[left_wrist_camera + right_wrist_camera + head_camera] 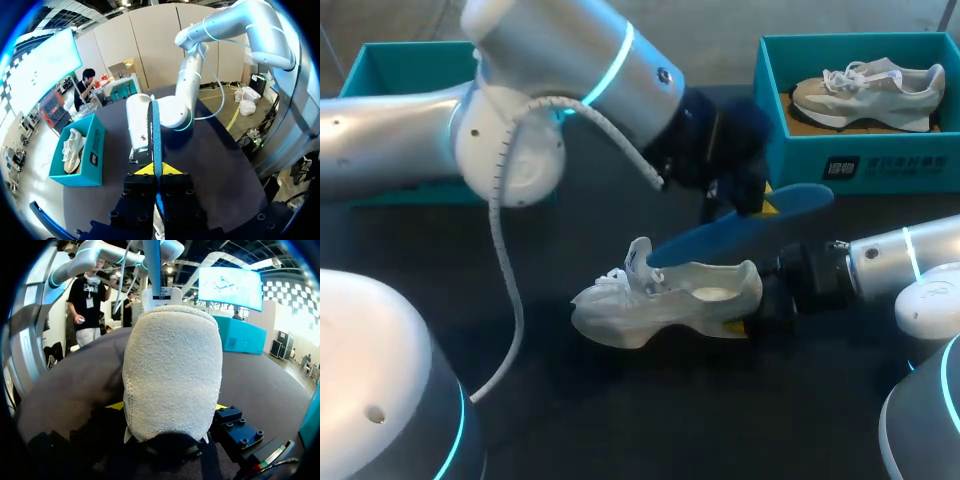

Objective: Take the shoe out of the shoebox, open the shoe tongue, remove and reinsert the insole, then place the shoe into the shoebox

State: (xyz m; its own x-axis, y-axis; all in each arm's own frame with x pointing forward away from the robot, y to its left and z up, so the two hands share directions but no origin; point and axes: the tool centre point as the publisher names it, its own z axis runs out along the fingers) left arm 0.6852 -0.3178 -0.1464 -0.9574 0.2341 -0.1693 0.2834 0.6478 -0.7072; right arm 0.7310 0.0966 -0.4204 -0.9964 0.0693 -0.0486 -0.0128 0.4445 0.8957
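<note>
Dark bench bears a teal shoebox holding one sneaker; left claw pinches the blue insole, right claw clamps the white shoe.

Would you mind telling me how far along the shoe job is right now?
Done: the white shoe is out on the table, and the blue insole is out of it. In hand: the left gripper pinches the insole above the shoe while the right gripper clamps its heel. Left: reinserting the insole, then putting the shoe into the shoebox.
</note>
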